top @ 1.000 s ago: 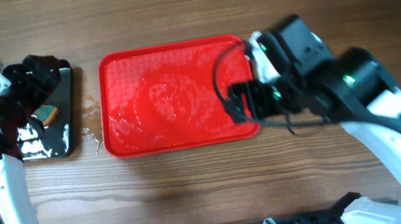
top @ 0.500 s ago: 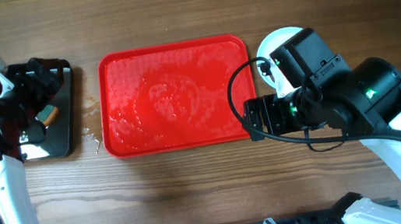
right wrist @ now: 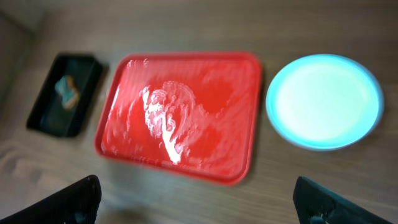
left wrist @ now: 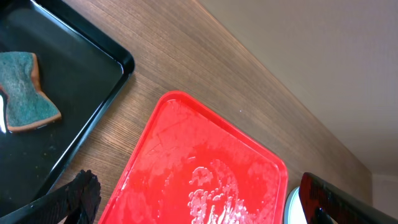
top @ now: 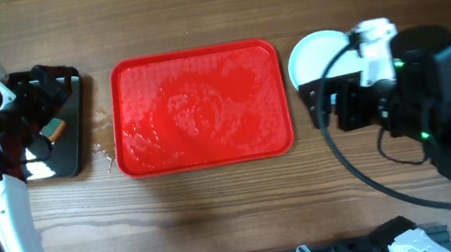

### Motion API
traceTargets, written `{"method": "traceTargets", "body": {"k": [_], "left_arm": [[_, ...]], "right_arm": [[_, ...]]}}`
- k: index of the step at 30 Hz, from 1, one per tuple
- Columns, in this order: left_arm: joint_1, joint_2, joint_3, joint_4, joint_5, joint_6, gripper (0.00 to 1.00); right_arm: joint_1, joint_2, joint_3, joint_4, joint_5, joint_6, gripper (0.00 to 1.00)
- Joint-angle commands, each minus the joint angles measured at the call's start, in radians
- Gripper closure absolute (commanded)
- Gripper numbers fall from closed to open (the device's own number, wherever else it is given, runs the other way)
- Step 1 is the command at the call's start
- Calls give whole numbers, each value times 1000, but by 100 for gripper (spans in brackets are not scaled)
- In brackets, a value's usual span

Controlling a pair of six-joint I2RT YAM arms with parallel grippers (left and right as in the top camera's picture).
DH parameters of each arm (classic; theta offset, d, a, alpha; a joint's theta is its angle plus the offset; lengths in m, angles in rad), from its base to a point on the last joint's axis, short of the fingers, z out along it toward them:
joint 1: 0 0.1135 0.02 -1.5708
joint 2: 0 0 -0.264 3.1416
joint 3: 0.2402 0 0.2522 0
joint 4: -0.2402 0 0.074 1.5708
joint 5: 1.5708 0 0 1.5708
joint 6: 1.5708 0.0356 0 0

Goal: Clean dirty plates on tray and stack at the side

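My left fingers (left wrist: 81,193) are spread wide with nothing between them, hanging over the black tray (left wrist: 93,93) at the left end of the tabletop (top: 192,16). A teal sponge (left wrist: 22,93) with an orange-brown underside lies in that tray. My right fingers (right wrist: 78,196) are spread wide too, gripping nothing, high above the tabletop's right side. The red tray (top: 201,107) sits in the middle, its floor glistening with water. The plates (right wrist: 323,99) rest on the tabletop just right of it, white with a pale blue rim; I cannot tell how many are stacked. Droplets (top: 105,147) lie between the two trays.
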Motion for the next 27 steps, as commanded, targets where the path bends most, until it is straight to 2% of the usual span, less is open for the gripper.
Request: {"method": "traceTargets", "body": {"k": [1,9,12,17,19,25,27], "left_arm": [[2,-3,-3,2,19,2,0],[2,-3,-3,2,19,2,0],[2,-3,-3,2,19,2,0],[2,-3,-3,2,19,2,0],[2,-3,-3,2,19,2,0],[2,-3,-3,2,19,2,0],[2,-3,-3,2,19,2,0]], "right_arm": [[-111,-131,-144,68,-75,-39,0],[-314,-699,-898,655,-402,-76,0],[-339,-898,-1104,799,-444,-76,0],[-339,-1072,-1230,871,-439,-83,0],[-340,-1070,-1252,879,-436,-121,0],[-340,-1070,-1387,1098,-435,-129,0],[-340,-1070,-1411,1114,-404,-129,0]]}}
